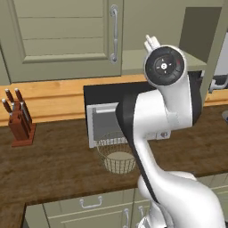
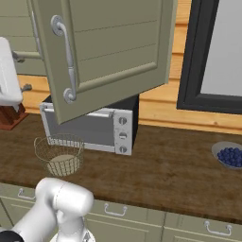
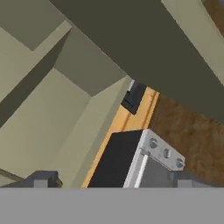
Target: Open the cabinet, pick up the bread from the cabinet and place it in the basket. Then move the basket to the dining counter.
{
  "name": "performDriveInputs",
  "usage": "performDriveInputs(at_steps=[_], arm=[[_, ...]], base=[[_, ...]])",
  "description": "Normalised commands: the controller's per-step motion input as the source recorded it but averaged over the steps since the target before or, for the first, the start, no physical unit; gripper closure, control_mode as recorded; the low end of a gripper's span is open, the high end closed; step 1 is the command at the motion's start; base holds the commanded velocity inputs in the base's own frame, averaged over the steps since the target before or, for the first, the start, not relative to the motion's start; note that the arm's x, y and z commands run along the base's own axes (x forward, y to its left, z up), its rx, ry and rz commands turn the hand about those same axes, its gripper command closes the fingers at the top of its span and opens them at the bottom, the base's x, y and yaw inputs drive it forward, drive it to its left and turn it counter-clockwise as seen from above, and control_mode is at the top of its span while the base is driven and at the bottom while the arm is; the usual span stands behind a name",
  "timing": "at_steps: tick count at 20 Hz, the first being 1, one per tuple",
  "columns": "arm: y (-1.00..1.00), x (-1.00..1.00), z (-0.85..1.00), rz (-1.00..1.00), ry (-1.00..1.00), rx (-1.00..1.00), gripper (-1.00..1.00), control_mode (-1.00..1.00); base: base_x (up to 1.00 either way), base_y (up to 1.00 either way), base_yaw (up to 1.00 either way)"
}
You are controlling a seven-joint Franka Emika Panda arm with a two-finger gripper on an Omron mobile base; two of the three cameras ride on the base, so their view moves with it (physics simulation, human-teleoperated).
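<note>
Right cabinet door [image 2: 108, 52] swung open over toaster oven [image 2: 106, 125], blocking approach from right; cabinet [image 3: 57, 100] interior open ahead

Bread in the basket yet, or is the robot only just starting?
Just starting. One cabinet door already hangs open above the toaster oven. The gripper is open and holds nothing; the hand view looks into the cabinet, where no bread shows. The wire basket sits empty on the worktop. Left to do: grab the bread, drop it in, carry the basket to the dining counter.

Cabinet [image 2: 108, 52] door open above basket [image 2: 59, 154].
</note>
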Motion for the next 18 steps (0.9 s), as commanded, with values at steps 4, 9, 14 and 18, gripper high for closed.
performDriveInputs(at_steps=[4,9,14,18], arm=[[-0.26,0.38,-0.04,-0.38,-0.3,0.27,-1.0,-1.0],[-0.48,0.11,0.0,-0.25,-0.2,0.37,-1.0,-1.0],[-0.36,0.39,-0.13,-0.29,-0.18,0.35,-1.0,-1.0],[-0.38,0.06,-0.15,-0.3,-0.25,0.3,-1.0,-1.0]], base=[[0.0,0.0,0.0],[0.0,0.0,0.0],[0.0,0.0,0.0],[0.0,0.0,0.0]])
